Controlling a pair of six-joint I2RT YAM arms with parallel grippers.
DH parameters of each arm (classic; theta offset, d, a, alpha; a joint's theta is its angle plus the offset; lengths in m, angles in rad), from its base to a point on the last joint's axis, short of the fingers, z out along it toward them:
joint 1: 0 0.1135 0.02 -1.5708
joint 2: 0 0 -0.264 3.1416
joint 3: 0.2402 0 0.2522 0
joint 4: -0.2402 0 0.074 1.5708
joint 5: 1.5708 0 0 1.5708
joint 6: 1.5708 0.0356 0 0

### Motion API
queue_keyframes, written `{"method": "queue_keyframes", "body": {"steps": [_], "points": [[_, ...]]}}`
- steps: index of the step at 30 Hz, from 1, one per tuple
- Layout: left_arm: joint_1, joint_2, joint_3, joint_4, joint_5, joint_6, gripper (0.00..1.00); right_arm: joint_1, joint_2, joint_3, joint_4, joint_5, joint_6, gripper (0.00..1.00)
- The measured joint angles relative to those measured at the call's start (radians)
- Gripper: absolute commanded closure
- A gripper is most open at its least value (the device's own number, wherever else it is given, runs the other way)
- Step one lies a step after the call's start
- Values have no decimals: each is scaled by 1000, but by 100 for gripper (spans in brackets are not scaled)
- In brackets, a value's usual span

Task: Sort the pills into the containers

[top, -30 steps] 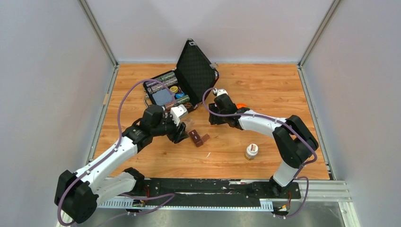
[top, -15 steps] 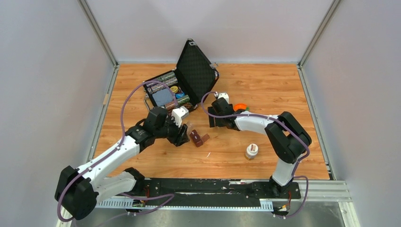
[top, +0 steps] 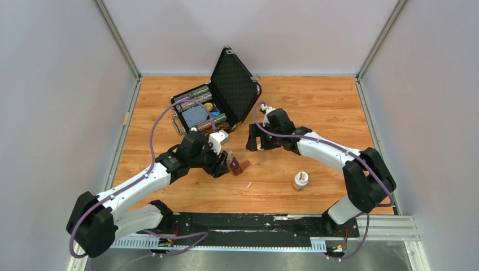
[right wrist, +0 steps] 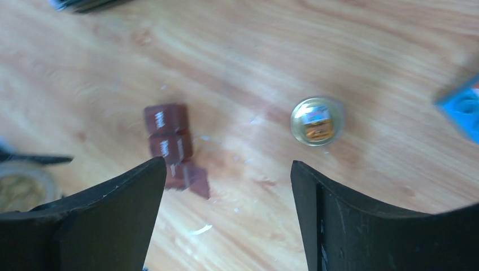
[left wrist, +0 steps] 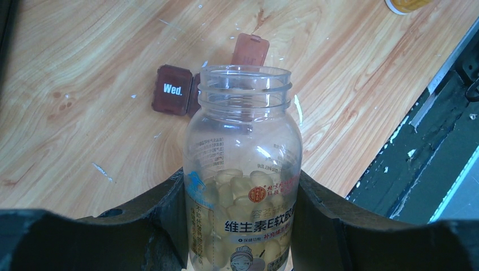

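A clear, uncapped bottle [left wrist: 243, 169] of pale yellow pills [left wrist: 234, 183] sits between the jaws of my left gripper [left wrist: 240, 192], which is shut on it. Its mouth points at the containers [left wrist: 171, 90], a dark brown strip with a "Wed." lid shut and one end lid [left wrist: 250, 49] flipped open. From above, the left gripper [top: 222, 161] is just left of the containers [top: 238, 166]. My right gripper [top: 255, 142] hovers open just behind them, empty. Its wrist view shows the containers [right wrist: 169, 144] below.
A small white-capped bottle [top: 300, 180] stands on the wooden table right of the containers, also seen from above [right wrist: 316, 121]. An open black case [top: 226, 96] with items inside stands at the back. The black base rail [left wrist: 429, 141] runs along the near edge.
The left arm has lowered the bottle slightly, beside the containers. The right gripper's jaws have spread wider, and that arm has shifted slightly.
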Motion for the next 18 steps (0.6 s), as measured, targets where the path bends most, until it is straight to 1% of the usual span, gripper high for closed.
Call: {"method": "queue_keyframes", "body": {"steps": [2,5,8,13,15,18], "points": [[0,0,-5,8,-2,0,100,-15,-18,-23,19,-111,-6,18],[-2,0,-8,21,-5,0,100,-27,11,-37,33,-243,-6,20],[-2,0,-8,35,-7,0,100,-38,58,-55,60,-333,3,28],[-2,-9,-26,60,-11,-1,100,-71,92,-131,132,-476,43,48],[-2,-13,-32,65,-14,-1,100,-81,104,-145,156,-520,55,53],[-2,-14,-32,71,-14,-1,100,-88,127,-149,204,-563,73,56]]}}
